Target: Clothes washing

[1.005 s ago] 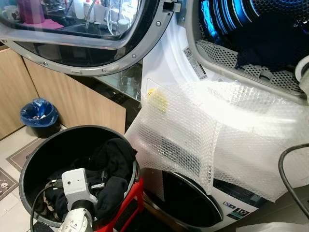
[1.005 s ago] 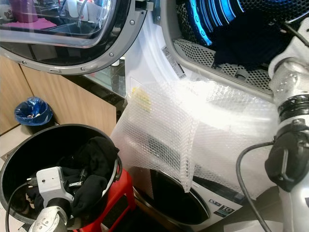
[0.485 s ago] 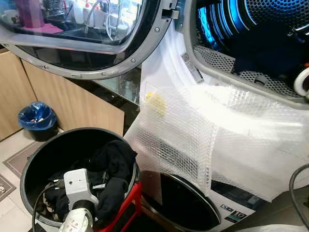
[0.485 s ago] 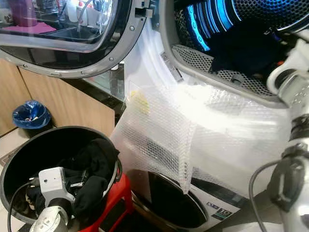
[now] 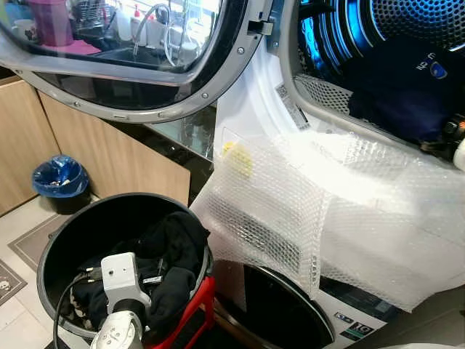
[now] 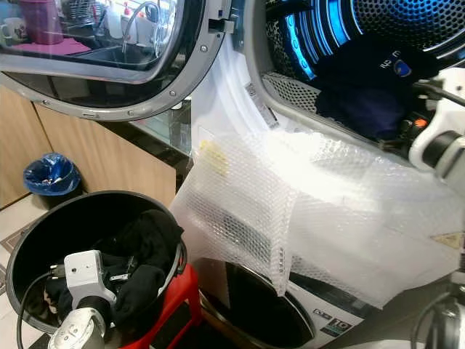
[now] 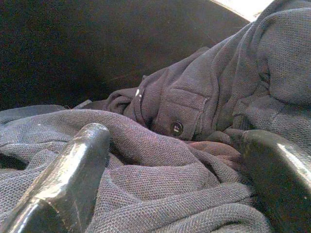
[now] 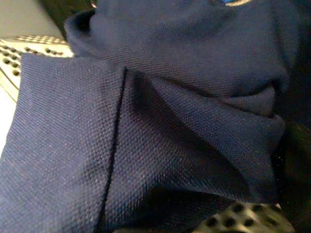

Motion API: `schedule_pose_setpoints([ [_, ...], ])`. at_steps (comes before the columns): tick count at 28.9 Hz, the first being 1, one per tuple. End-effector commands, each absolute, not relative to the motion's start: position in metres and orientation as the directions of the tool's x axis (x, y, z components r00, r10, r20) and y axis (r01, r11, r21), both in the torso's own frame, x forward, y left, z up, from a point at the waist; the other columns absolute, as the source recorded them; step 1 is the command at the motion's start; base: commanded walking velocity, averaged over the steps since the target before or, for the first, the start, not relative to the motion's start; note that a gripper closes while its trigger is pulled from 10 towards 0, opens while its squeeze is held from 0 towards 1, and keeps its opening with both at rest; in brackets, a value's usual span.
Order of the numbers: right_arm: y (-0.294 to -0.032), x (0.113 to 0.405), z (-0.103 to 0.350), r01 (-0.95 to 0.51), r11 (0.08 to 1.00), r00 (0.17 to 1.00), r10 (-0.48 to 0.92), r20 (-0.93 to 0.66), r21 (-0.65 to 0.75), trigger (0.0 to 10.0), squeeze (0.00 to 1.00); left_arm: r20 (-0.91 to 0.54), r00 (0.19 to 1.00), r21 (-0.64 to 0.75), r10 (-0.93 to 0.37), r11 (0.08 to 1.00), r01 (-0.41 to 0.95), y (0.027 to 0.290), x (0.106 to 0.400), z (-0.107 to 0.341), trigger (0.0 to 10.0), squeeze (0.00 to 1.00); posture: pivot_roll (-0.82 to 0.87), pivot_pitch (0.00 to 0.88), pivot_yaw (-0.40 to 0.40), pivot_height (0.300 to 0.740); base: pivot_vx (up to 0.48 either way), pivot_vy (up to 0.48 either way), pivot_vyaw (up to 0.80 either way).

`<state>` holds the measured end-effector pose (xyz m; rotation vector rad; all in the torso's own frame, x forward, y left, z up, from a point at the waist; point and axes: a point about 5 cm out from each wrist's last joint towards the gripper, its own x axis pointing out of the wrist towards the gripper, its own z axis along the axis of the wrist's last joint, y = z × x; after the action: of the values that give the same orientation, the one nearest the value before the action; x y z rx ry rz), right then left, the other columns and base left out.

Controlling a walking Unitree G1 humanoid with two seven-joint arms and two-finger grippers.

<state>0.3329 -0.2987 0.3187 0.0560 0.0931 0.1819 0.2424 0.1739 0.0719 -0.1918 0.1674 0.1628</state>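
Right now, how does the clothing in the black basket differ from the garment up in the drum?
The clothes in the basket look black in the eye views and lie in a crumpled heap; the garment in the drum is navy with a small logo. The basket pile sits low on a red stool, with the left gripper open over it; the drum garment lies high at the opening, beside the right arm. Both are dark knit fabric.

This is a home kitchen that doubles as a laundry corner. Two front-loading machines (image 5: 290, 313) stand stacked beside wooden cabinets (image 5: 109, 156) with a dark glossy countertop (image 5: 171, 134). The open round door (image 5: 123, 58) shows a sink tap and bottles through its glass. A small bin with a blue liner (image 5: 60, 179) sits on the tiled floor (image 5: 18, 240).
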Motion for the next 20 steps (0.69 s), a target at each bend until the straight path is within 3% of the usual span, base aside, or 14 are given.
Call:
schedule_pose_setpoints([
  [1,-0.309,0.326,0.322,-0.137,0.989,0.987,0.141,-0.074,0.062,10.0,0.0,-0.314,0.948,-0.196,0.059,0.973,-0.125,0.154,0.236,0.044,10.0,0.0,-0.01,0.115,-0.199,0.74,0.0,0.0,0.0],
  [4,-0.305,0.32,0.349,-0.194,0.975,0.974,0.18,0.135,0.105,10.0,0.0,-0.313,0.948,-0.199,0.058,0.972,-0.125,0.153,0.237,0.043,10.0,0.0,-0.02,0.11,-0.2,0.74,0.0,0.0,0.0],
  [6,-0.289,0.321,0.359,-0.287,0.956,0.945,0.274,0.179,0.051,10.0,0.0,-0.311,0.949,-0.203,0.056,0.971,-0.124,0.152,0.239,0.043,10.0,0.0,-0.02,0.107,-0.195,0.74,0.0,0.0,0.0],
  [7,-0.257,0.322,0.365,-0.498,0.866,0.845,0.497,0.195,-0.05,10.0,0.0,-0.307,0.95,-0.205,0.05,0.972,-0.117,0.151,0.241,0.044,10.0,0.0,-0.02,0.105,-0.195,0.74,0.0,0.0,0.0],
  [8,-0.257,0.322,0.365,-0.498,0.866,0.845,0.497,0.195,-0.05,10.0,0.0,-0.307,0.95,-0.205,0.05,0.972,-0.117,0.151,0.241,0.044,10.0,0.0,-0.02,0.105,-0.195,0.74,0.0,0.0,0.0],
  [10,-0.228,0.323,0.371,-0.648,0.745,0.717,0.667,0.203,-0.159,10.0,0.0,-0.301,0.953,-0.207,0.044,0.972,-0.11,0.149,0.243,0.045,10.0,0.0,-0.02,0.102,-0.198,0.74,0.0,0.0,0.0],
  [11,-0.224,0.332,0.378,-0.631,0.759,0.723,0.651,0.232,-0.163,10.0,0.0,-0.297,0.954,-0.206,0.044,0.972,-0.109,0.149,0.244,0.046,10.0,0.0,0.0,0.104,-0.203,0.74,0.0,0.0,0.0],
  [12,-0.233,0.348,0.393,-0.497,0.859,0.805,0.508,0.307,-0.119,10.0,0.0,-0.291,0.955,-0.207,0.052,0.971,-0.116,0.15,0.245,0.047,10.0,0.0,0.01,0.103,-0.202,0.74,0.0,0.0,0.0],
  [14,-0.243,0.363,0.407,-0.327,0.944,0.875,0.318,0.366,-0.037,10.0,0.0,-0.286,0.956,-0.207,0.063,0.97,-0.126,0.151,0.245,0.048,10.0,0.0,0.01,0.104,-0.201,0.74,0.0,0.0,0.0],
  [15,-0.263,0.366,0.417,-0.122,0.992,0.913,0.099,0.396,0.033,10.0,0.0,-0.285,0.956,-0.208,0.07,0.969,-0.133,0.153,0.244,0.048,10.0,0.0,0.01,0.104,-0.202,0.74,0.0,0.0,0.0],
  [17,-0.306,0.354,0.434,0.292,0.951,0.828,-0.304,0.472,0.099,10.0,0.0,-0.282,0.957,-0.207,0.076,0.969,-0.138,0.154,0.243,0.048,10.0,0.0,0.01,0.101,-0.207,0.74,0.0,0.0,0.0],
  [19,-0.338,0.339,0.431,0.525,0.839,0.721,-0.528,0.448,0.144,10.0,0.0,-0.276,0.957,-0.206,0.089,0.967,-0.149,0.154,0.243,0.048,10.0,0.0,0.02,0.099,-0.21,0.74,0.0,0.0,0.0],
  [20,-0.338,0.339,0.431,0.525,0.839,0.721,-0.528,0.448,0.144,10.0,0.0,-0.276,0.957,-0.206,0.089,0.967,-0.149,0.154,0.243,0.048,10.0,0.0,0.02,0.099,-0.21,0.74,0.0,0.0,0.0],
])
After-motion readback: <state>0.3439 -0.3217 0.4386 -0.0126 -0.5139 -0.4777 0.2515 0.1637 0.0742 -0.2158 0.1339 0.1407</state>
